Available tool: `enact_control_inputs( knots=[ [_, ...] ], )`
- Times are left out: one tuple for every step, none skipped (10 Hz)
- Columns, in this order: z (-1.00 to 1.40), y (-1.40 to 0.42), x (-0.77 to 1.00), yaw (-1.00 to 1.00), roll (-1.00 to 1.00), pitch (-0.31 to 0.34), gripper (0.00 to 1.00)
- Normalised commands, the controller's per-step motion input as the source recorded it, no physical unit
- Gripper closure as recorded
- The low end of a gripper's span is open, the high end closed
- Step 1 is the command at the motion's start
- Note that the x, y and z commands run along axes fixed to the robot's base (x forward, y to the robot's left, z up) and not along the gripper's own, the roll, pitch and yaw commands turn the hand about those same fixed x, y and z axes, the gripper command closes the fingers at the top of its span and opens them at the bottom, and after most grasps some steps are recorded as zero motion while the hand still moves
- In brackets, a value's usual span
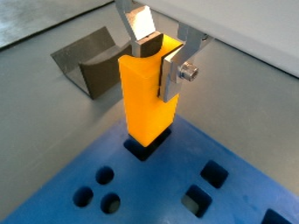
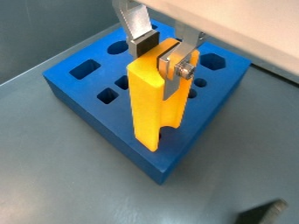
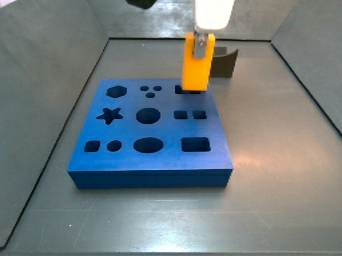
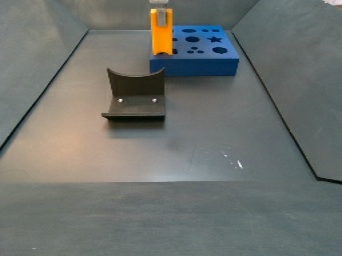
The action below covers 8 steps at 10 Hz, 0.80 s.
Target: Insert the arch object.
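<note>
The arch object is a bright orange-yellow elongated block. My gripper is shut on its upper end and holds it upright. Its lower end is at the mouth of a dark rectangular hole near a corner of the blue board. I cannot tell how deep it sits. The arch object and the gripper show over the board in both wrist views. In both side views the arch object stands at the board's edge, under the gripper.
The blue board has several holes of different shapes, including a star and circles. The dark fixture stands on the grey floor beside the board. Walls enclose the floor.
</note>
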Motion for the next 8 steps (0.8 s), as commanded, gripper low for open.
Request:
enact_control_inputs(
  knots=[
    [-0.22, -0.01, -0.37, -0.15, -0.03, 0.0, 1.0],
    [-0.18, -0.09, -0.38, -0.21, 0.0, 0.0, 1.0],
    [-0.15, -0.15, -0.25, -0.06, 0.0, 0.0, 1.0],
    [-0.21, -0.1, 0.0, 0.01, -0.03, -0.07, 1.0],
    [-0.29, -0.02, 0.09, 0.04, 0.0, -0.076, 1.0],
    [-0.31, 0.0, 0.25, 0.05, 0.0, -0.004, 1.0],
    [-0.4, 0.0, 0.2, 0.11, 0.06, -0.014, 1.0],
    [-0.43, 0.0, 0.14, 0.13, 0.06, -0.036, 1.0]
  ],
)
